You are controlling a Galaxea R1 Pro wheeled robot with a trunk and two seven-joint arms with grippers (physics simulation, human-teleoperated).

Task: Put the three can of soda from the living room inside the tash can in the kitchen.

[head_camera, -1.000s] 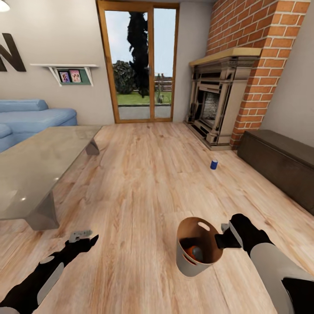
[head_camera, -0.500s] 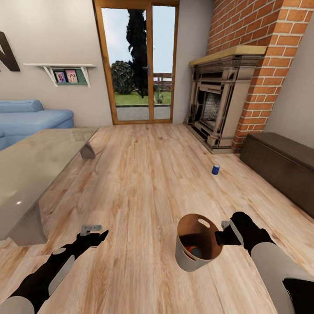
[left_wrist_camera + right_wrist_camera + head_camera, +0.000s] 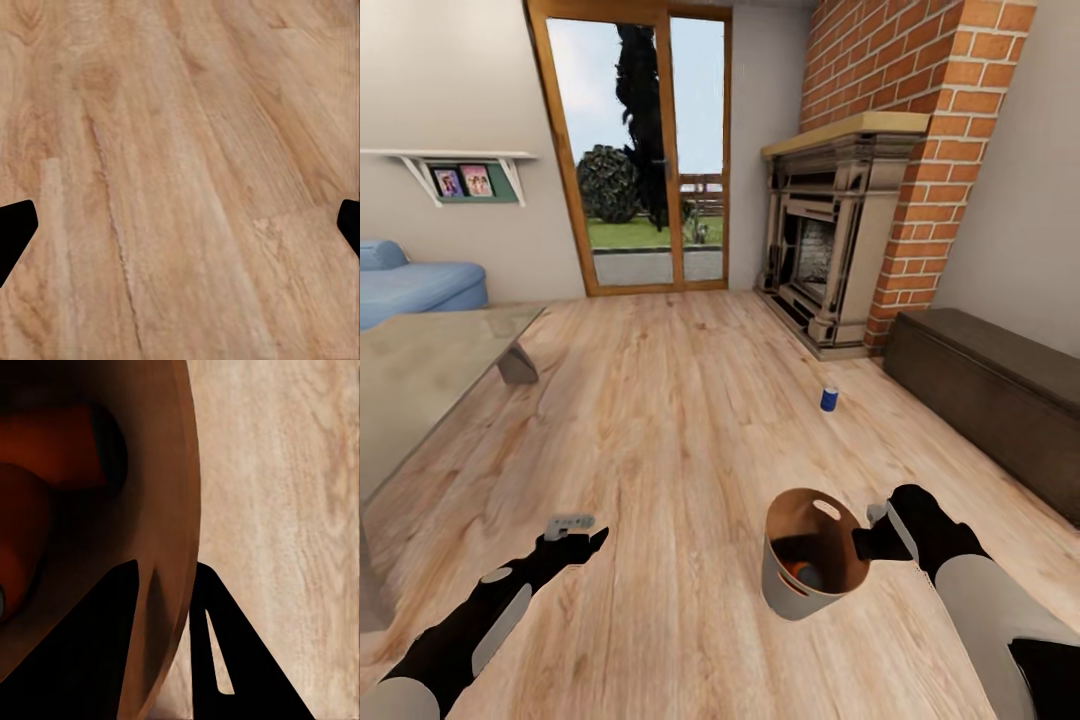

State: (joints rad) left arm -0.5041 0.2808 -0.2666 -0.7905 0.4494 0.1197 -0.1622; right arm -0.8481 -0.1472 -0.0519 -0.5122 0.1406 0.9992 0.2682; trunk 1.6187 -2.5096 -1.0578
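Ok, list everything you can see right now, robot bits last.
Blue can: one, upright on floor near fireplace.
Bin: one, grey outside, brown inside, tilted, rim held by right claw.
Orange cans: at least one inside bin; count unclear.
Low table: one, grey, left.
Sofa: one, blue, far left.
Fireplace: one, brick surround.
Cabinet: one, dark, right wall.
Glass door: one, wood frame.
Left claw: empty, open above floor.
Right claw: clamped on bin rim.

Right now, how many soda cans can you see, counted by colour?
Orange cylindrical soda cans, lying inside the pale grey round bin: 2
Blue cylindrical soda can standing on the light wood floor: 1
Total: 3 cans
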